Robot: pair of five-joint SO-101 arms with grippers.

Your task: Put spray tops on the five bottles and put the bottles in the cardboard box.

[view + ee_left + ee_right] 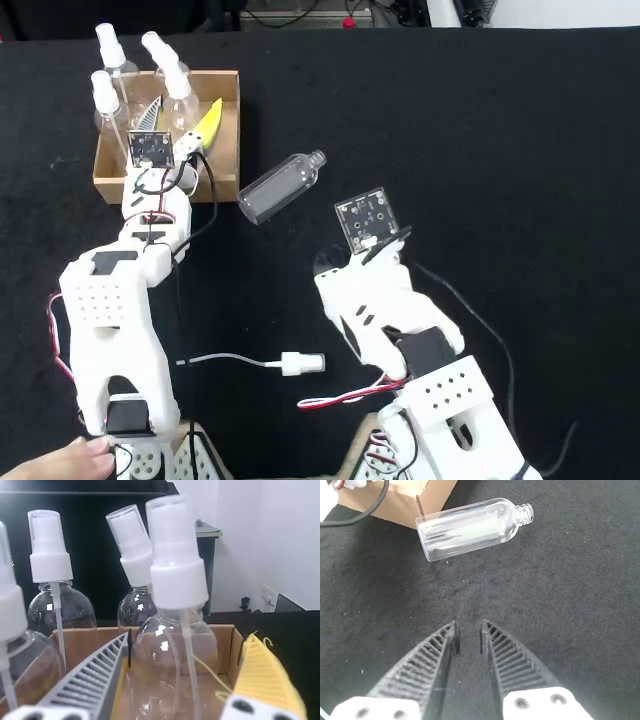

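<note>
Right gripper point(469, 637) barely parted, empty. Ahead, uncapped bottle point(470, 527) lies on its side just beside cardboard box point(215, 188): judged light, smooth, prone to roll; grip mid-body. Left gripper point(187, 640) spread inside box, around capped bottle point(175, 655).

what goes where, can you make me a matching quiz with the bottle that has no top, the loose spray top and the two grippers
Things
1 uncapped bottle
2 loose spray top
3 left gripper
4 right gripper

Places
a over the cardboard box, among capped bottles
b lying on the table between the two arms
c on its side just outside the box
d above bare table, facing the lying bottle

Pairs: 1-c, 2-b, 3-a, 4-d
</note>
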